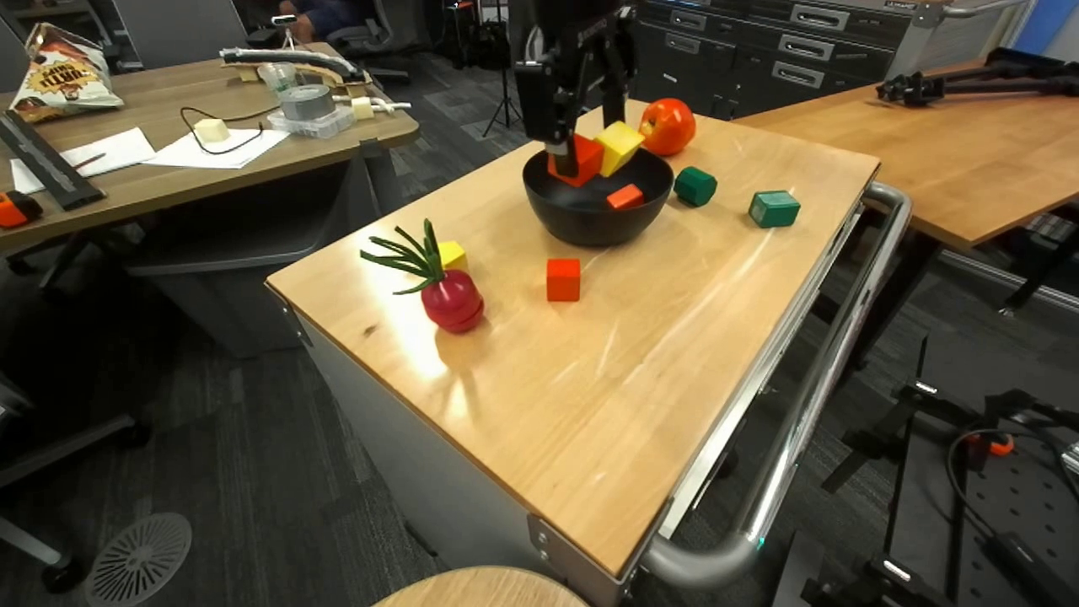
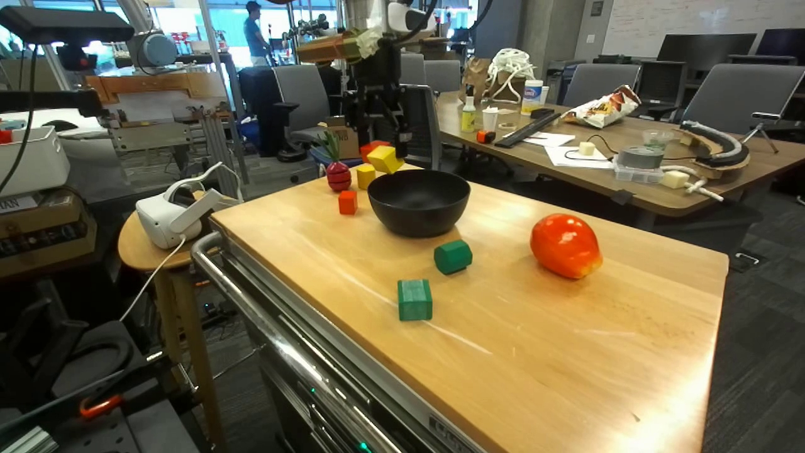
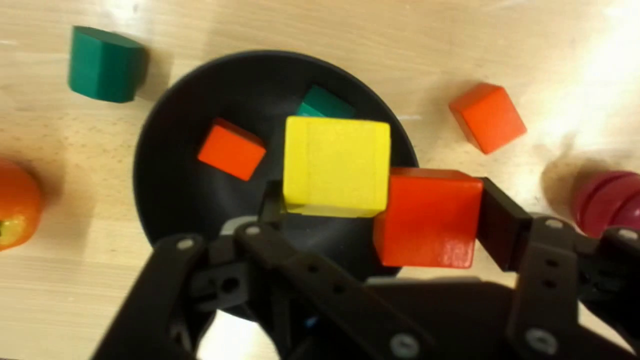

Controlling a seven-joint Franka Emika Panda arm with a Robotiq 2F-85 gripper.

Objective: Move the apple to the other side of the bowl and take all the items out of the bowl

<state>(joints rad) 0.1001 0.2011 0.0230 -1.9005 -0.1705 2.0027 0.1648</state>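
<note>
Clasping yellow block and red block (touching), tool above bowl, open room between apple and tabletop edge.

1. Wrist view: apple cut by left edge, dark-red fruit by right edge.
2. Green block in bowl partly hidden by yellow cube.
3. In an exterior view I see yellow block partly behind the dark-red fruit.

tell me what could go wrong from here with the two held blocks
The yellow block and red block are pinched together, offset, so the gripper may lose one. They hang close to the bowl, so either could drop inside. The leafy fruit is round: a low swing might roll it.
</note>
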